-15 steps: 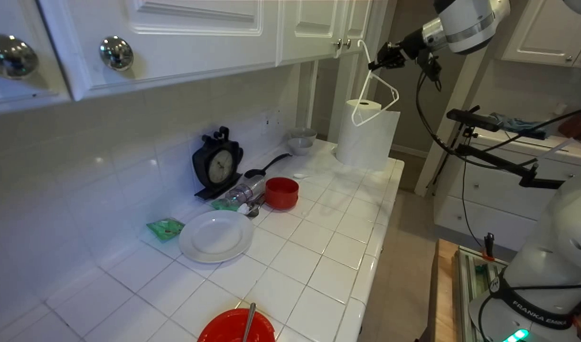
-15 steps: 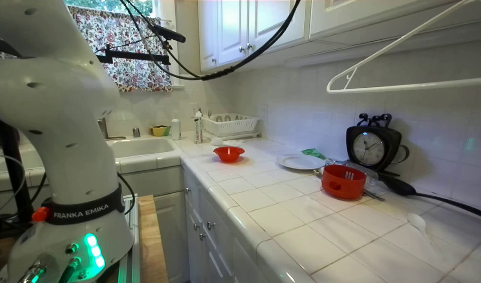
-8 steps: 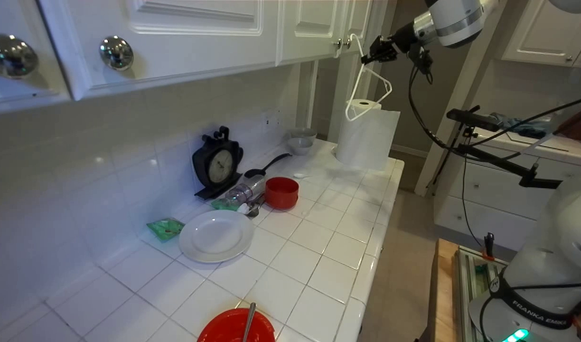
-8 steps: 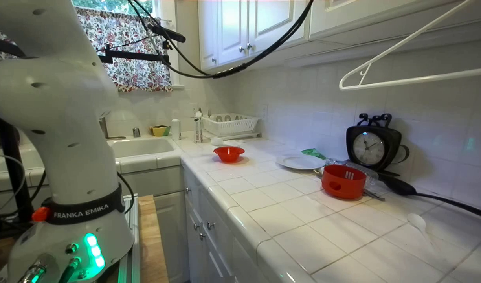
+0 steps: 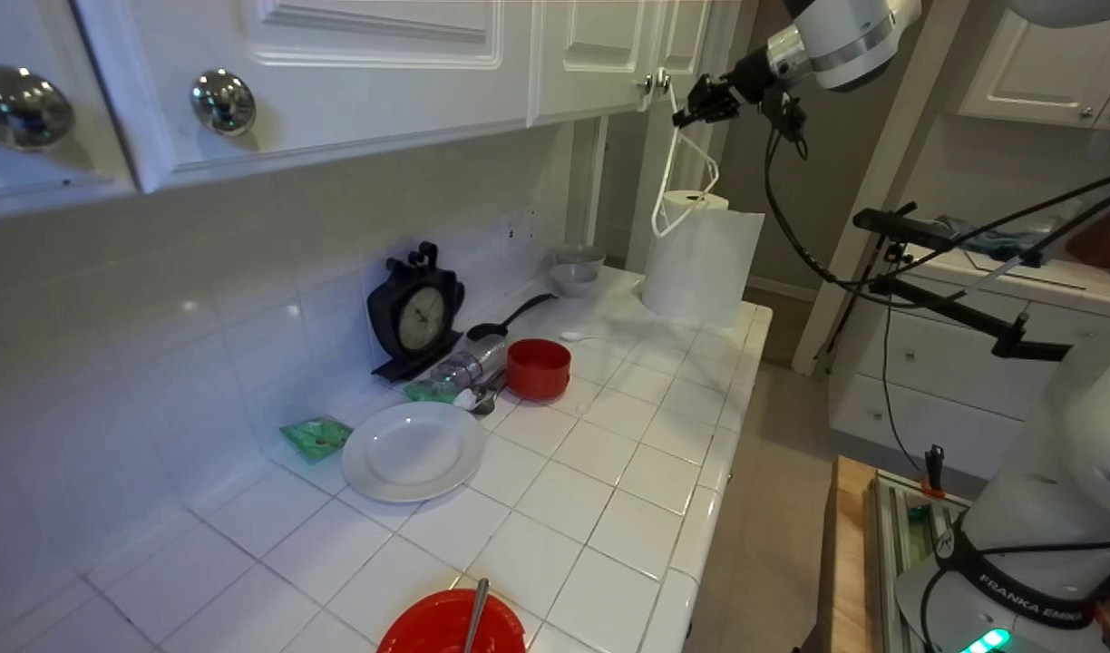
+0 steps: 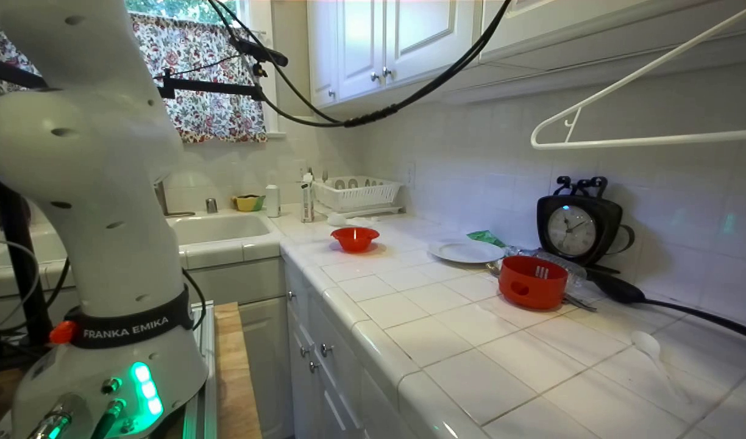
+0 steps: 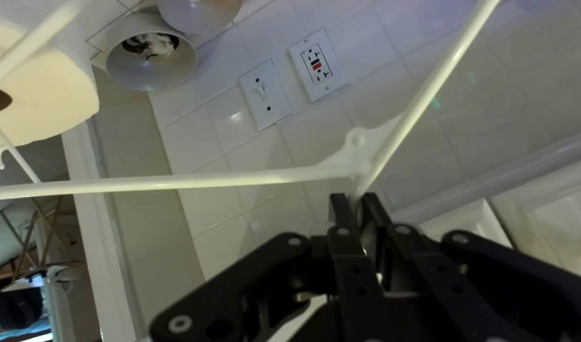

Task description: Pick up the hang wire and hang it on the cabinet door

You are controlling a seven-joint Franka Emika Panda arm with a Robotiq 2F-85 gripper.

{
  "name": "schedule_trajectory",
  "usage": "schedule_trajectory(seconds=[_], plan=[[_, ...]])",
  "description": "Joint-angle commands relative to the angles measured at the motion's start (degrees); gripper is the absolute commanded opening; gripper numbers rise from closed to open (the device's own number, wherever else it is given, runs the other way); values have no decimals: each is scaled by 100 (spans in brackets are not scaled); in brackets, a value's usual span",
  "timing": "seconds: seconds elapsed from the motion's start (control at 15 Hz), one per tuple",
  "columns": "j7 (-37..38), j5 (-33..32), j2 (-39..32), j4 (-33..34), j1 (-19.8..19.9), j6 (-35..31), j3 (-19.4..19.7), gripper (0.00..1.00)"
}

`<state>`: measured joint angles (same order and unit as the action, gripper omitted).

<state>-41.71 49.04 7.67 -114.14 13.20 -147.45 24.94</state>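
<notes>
The pick-up is done: the gripper (image 7: 358,202) is clenched around the neck of the white hanger (image 7: 191,181), just under its hook, and the hanger's body hangs below the gripper, above the table (image 5: 537,508). The hanging, as far as I can judge, is unfinished. In an exterior view the top of the hook overlaps a round knob (image 5: 665,82) on the cabinet door (image 5: 686,41) just ahead of the gripper, but whether it loops over or only passes in front cannot be told. Left to do, most likely: seat the hook on that knob, let the knob take the weight, then let go and back off.

A second knob (image 5: 647,83) sits just beside the first, so the hook could catch the wrong one. Below the gripper stands a paper towel roll (image 5: 696,268); the hanger's lower end crosses in front of it in that view, and I cannot tell whether they touch. Farther off and lower than the gripper are gray bowls (image 5: 574,280), a black ladle (image 5: 491,330), a black clock (image 6: 571,230), a straight-sided red bowl (image 5: 539,370) and a white plate (image 5: 413,452); these seem unlikely to interfere.
</notes>
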Motion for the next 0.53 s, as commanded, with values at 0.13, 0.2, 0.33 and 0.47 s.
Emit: schedule_trajectory(seconds=[0.13, 0.2, 0.33, 0.47], plan=[[-137, 152, -148, 165, 99, 297, -18, 6], [-136, 157, -147, 153, 106, 331, -23, 6], [-141, 152, -166, 133, 121, 429, -36, 6], [-137, 142, -196, 117, 135, 496, -52, 6]])
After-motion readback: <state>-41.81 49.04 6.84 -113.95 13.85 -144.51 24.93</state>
